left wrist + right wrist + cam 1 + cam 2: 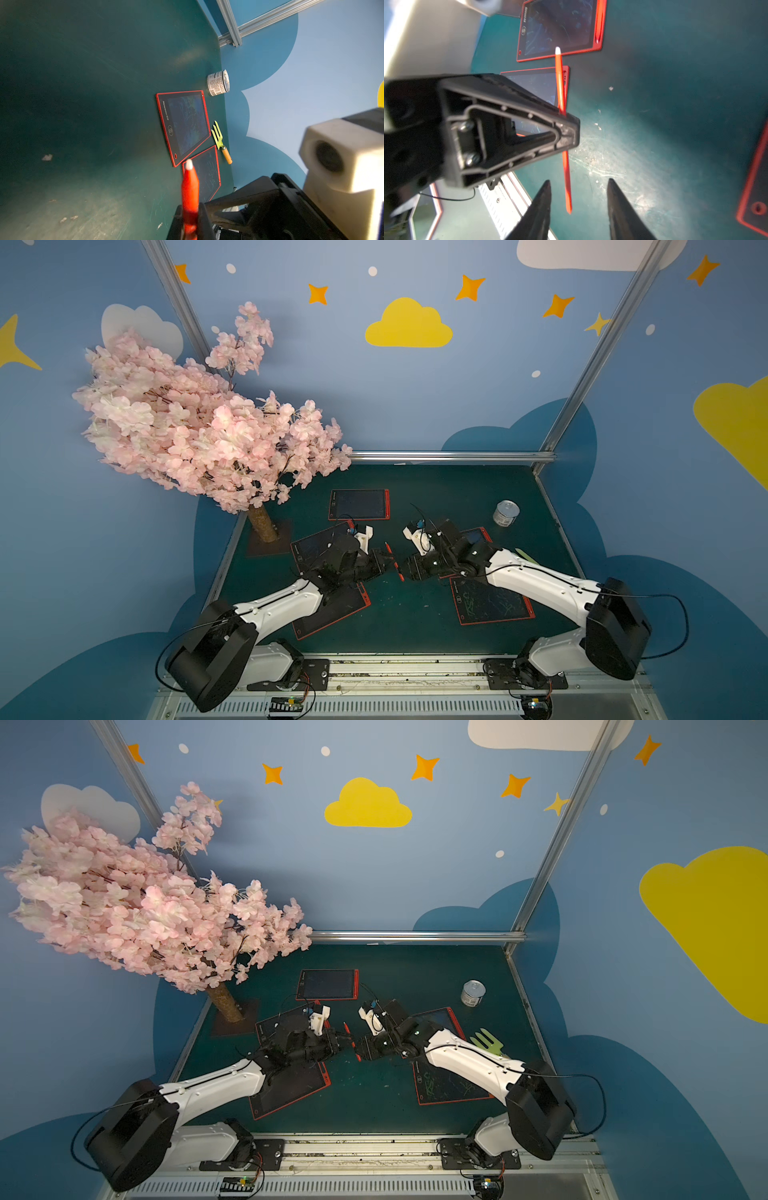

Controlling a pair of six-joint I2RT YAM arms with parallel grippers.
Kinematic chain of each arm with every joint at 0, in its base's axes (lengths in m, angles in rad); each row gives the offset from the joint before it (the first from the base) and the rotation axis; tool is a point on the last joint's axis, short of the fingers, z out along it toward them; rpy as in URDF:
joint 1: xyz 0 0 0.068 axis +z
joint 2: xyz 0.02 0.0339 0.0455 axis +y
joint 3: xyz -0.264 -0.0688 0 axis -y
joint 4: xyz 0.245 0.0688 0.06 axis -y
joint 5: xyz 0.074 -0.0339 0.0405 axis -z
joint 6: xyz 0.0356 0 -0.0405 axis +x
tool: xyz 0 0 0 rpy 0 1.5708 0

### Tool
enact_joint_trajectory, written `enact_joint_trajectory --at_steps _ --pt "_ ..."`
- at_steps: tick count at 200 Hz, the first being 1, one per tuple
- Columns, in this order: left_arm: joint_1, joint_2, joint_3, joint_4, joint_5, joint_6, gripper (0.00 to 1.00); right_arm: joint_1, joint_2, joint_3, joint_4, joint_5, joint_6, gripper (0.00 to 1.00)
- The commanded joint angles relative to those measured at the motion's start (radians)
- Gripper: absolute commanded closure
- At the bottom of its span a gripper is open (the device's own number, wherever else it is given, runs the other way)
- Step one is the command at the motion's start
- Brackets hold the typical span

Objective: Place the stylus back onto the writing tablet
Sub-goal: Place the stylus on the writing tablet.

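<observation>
Left gripper [190, 209] is clamped on the red pen [560, 87] mid-shaft, holding it in the air over bare green table [415, 614], btwn the arms. Right gripper [579, 180] fingers are spread apart w/ the pen's back end btwn them, prob. not touching; the scribbled tablet [494, 603] lies nearby.

Lettering on tablet [184, 126] and can [218, 83] is illegible.
</observation>
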Motion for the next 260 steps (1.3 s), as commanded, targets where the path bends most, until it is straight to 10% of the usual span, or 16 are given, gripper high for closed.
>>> enact_joint_trajectory --at_steps 1,40,140,260 --pt "-0.004 -0.042 0.044 -0.162 -0.050 0.059 0.93 -0.004 -0.086 -0.035 -0.041 0.026 -0.023 0.35" --pt "-0.003 -0.110 0.083 -0.393 -0.154 0.091 0.92 -0.007 -0.222 -0.075 -0.123 0.066 -0.067 0.03" --pt "-0.003 -0.266 0.097 -0.775 -0.326 0.086 0.90 -0.010 -0.702 -0.154 -0.197 0.133 -0.171 0.02" --pt "0.047 -0.233 0.087 -0.819 -0.346 0.076 0.88 -0.012 -0.843 -0.047 -0.394 0.011 -0.297 0.05"
